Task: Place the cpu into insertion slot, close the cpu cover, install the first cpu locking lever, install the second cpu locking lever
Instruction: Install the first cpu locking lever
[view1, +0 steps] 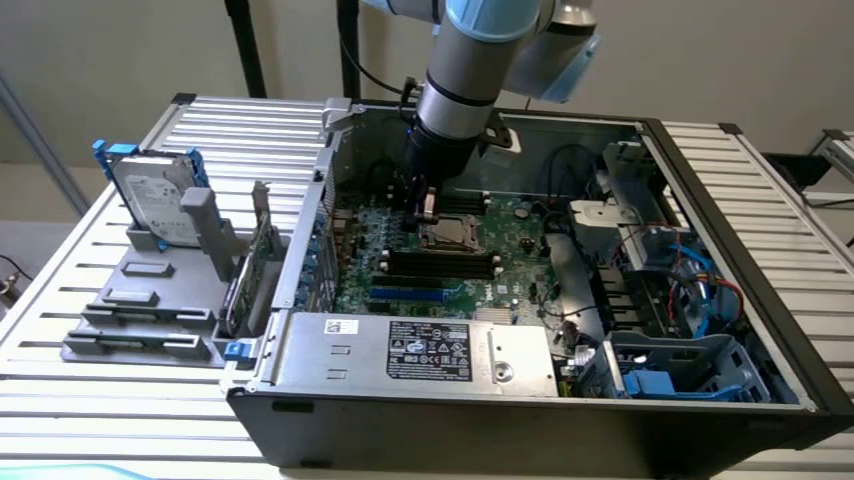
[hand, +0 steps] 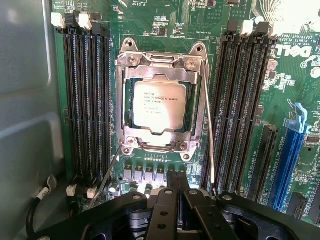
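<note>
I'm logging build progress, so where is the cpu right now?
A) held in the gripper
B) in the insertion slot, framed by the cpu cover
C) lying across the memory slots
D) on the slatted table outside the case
B: the cpu lies flat in the insertion slot, and the cpu cover lies down around its edges.

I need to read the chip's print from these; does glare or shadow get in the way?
Wrist view: the cpu is evenly lit, print free of glare; the circuit board washes out white near the Dell lettering. Exterior view: the computer case interior is dim beside the bright slatted table.
</note>
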